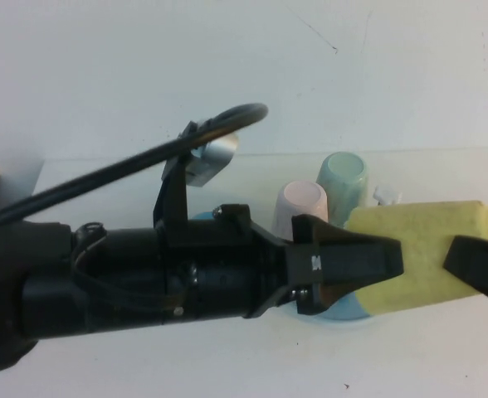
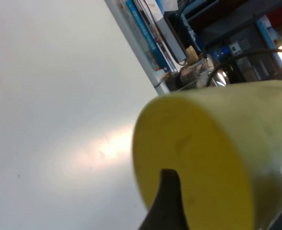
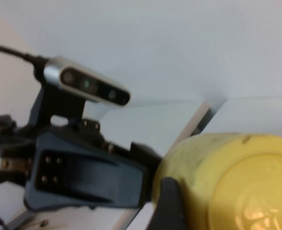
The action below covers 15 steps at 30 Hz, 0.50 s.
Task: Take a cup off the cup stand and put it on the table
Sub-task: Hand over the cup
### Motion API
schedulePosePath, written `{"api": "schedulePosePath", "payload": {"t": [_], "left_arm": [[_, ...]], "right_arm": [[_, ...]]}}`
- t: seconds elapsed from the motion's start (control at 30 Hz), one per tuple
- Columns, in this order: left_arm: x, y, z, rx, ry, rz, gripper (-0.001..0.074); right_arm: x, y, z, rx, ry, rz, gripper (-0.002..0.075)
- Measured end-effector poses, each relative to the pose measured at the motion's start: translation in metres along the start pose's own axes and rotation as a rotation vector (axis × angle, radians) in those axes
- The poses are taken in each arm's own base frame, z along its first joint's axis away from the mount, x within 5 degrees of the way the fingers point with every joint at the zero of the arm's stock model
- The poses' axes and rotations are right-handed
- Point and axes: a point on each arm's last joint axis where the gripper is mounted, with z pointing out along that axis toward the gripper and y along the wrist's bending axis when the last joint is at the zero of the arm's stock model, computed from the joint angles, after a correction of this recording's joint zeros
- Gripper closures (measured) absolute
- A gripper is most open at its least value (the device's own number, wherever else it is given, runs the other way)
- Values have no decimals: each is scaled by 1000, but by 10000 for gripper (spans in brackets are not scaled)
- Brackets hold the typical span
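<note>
The pale-yellow cup lies on its side in the air, just above and in front of the blue cup stand. My left gripper reaches in from the left and is closing on the cup's left end. My right gripper comes in from the right edge and is shut on the cup's other end. In the left wrist view the cup fills the lower right of the picture behind one dark finger. In the right wrist view the cup's base faces me, with one finger against its side.
A pale-pink cup and a light-blue cup stand upside down on the stand, behind the left gripper. The left arm covers much of the white table. A white wall rises behind.
</note>
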Motion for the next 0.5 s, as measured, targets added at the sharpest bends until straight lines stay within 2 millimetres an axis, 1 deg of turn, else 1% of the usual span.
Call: {"api": "schedulePosePath", "payload": {"t": [0.07,0.17,0.27,0.33,0.4,0.5], "left_arm": [[-4,-7,0,27,0,34,199],[-9,-17,0,65,1,83,282],[-12,-20,0,74,-5,100,407],[-12,-19,0,62,-10,117,511],[-13,-19,0,66,-11,121,587],[-12,-22,0,84,-3,125,640]], "right_arm": [[1,-1,3,-23,19,1,171],[3,-2,7,-54,44,-3,171],[4,-3,9,-72,61,1,171],[5,-4,10,-76,63,5,171],[5,-4,11,-84,68,2,171],[6,-2,10,-109,74,-6,171]]}}
